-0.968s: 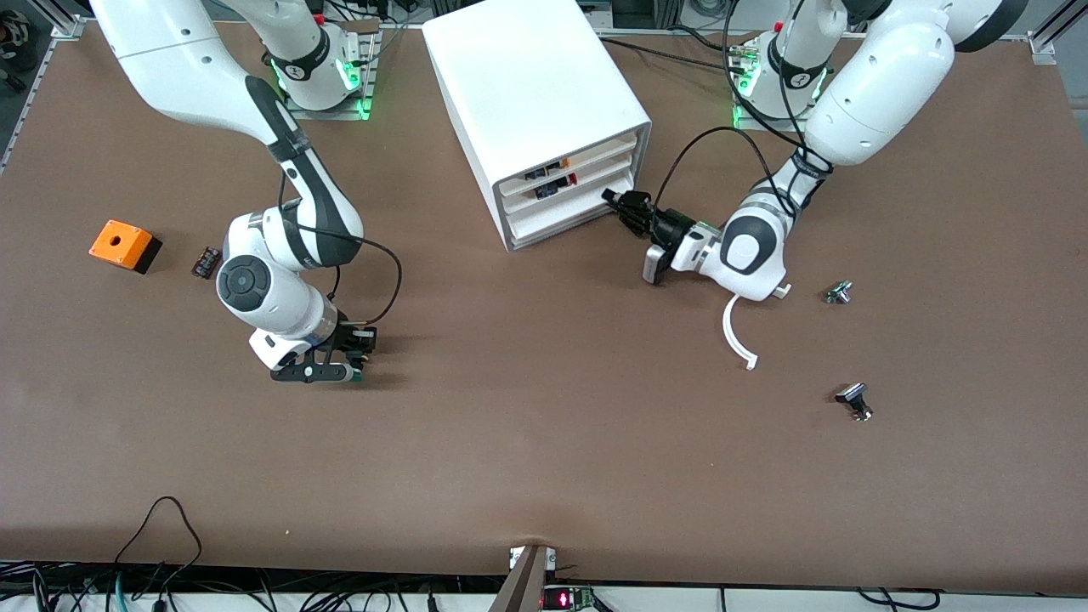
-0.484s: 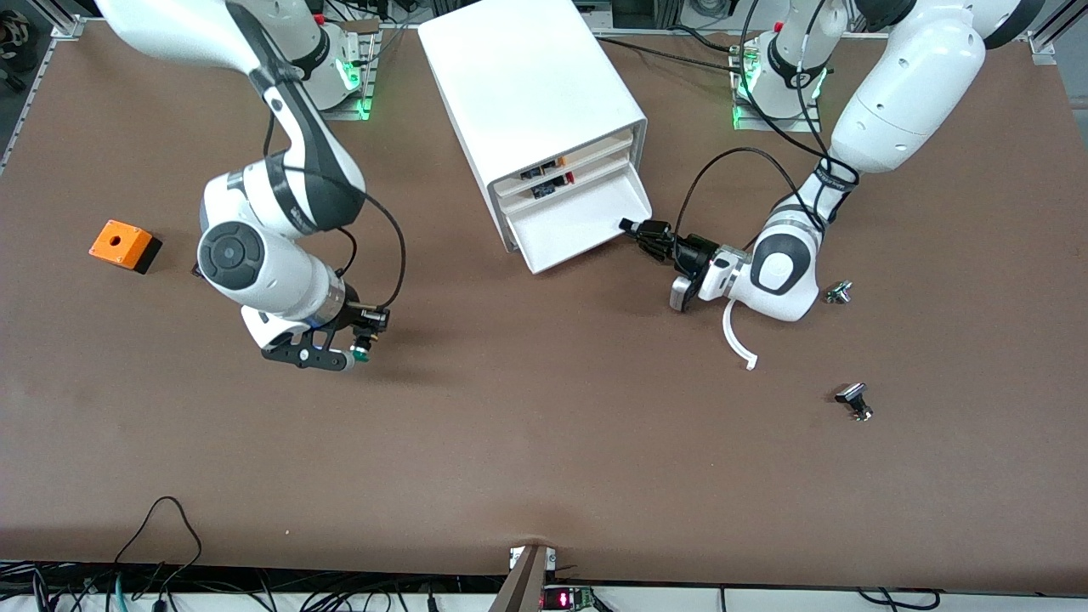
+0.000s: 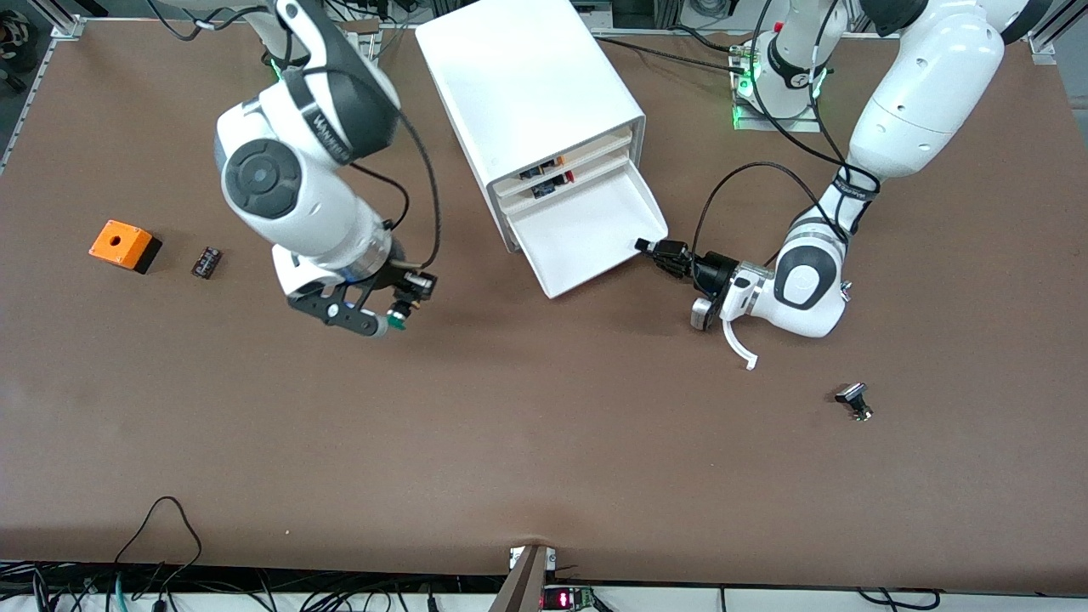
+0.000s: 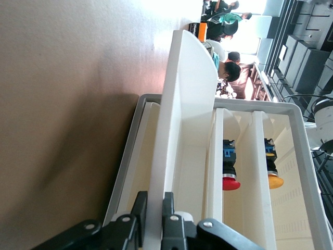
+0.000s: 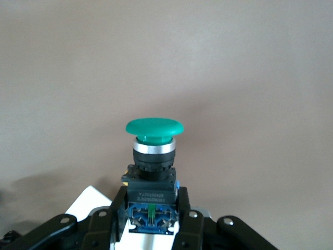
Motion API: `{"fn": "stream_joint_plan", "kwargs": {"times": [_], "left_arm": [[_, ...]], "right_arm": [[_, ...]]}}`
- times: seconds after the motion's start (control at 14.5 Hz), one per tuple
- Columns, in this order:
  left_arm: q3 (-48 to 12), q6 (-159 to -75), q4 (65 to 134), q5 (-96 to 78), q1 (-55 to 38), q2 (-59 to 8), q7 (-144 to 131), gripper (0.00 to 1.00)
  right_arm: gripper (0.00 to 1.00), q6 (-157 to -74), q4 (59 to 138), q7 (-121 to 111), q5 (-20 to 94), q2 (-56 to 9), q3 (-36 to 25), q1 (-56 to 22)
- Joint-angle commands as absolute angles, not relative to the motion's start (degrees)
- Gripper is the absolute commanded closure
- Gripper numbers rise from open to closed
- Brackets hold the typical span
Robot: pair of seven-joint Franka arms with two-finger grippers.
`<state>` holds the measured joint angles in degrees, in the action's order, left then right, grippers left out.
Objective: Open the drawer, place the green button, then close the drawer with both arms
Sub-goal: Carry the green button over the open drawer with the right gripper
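Right gripper (image 3: 399, 312) clamps button (image 5: 153, 156); left gripper (image 3: 653, 249) pinches drawer (image 3: 586, 234) lip.

In your front view, the right gripper (image 3: 393, 308) covers most of the button (image 3: 395, 320); only a green speck shows. The left arm's wrist hides the small metal part near it. In your left wrist view, the left gripper (image 4: 154, 221) is cut off at the edge, and the drawer's inside is in view.
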<state>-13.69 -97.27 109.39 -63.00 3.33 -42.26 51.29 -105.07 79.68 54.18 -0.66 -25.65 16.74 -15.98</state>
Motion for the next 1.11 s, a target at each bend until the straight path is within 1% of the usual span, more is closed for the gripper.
{"fn": "stream_joint_plan", "kwargs": {"times": [0.0, 0.28, 0.48, 0.69, 0.9, 1.04], "left_arm": [[-13.4, -96.4, 107.7, -60.6, 5.4, -42.1, 47.5, 0.00], [-13.4, -95.8, 107.6, -56.5, 7.6, -41.5, 44.0, 0.00], [-13.1, -95.5, 107.1, -52.7, 9.6, -40.6, 40.0, 0.00], [-13.2, -93.2, 107.0, -52.6, 10.5, -40.3, 34.3, 0.00], [-12.6, -93.2, 107.1, -51.7, 10.5, -37.6, 21.6, 0.00], [-12.0, -93.5, 106.3, -47.2, 10.5, -37.0, 16.9, 0.00]], "right_arm": [[1.00, -103.6, 74.8, 62.6, -2.5, -27.2, 16.5, -20.0], [1.00, -105.5, 69.0, 73.9, -4.9, -30.8, 16.4, -25.7], [1.00, -108.6, 68.6, 83.4, -6.1, -33.1, 16.3, -29.3], [1.00, -111.3, 67.9, 93.9, -7.3, -35.9, 16.3, -32.6], [1.00, -114.6, 67.1, 102.2, -7.4, -39.2, 16.3, -35.2], [1.00, -116.4, 67.1, 106.0, -7.6, -41.4, 16.3, -37.1]]}}
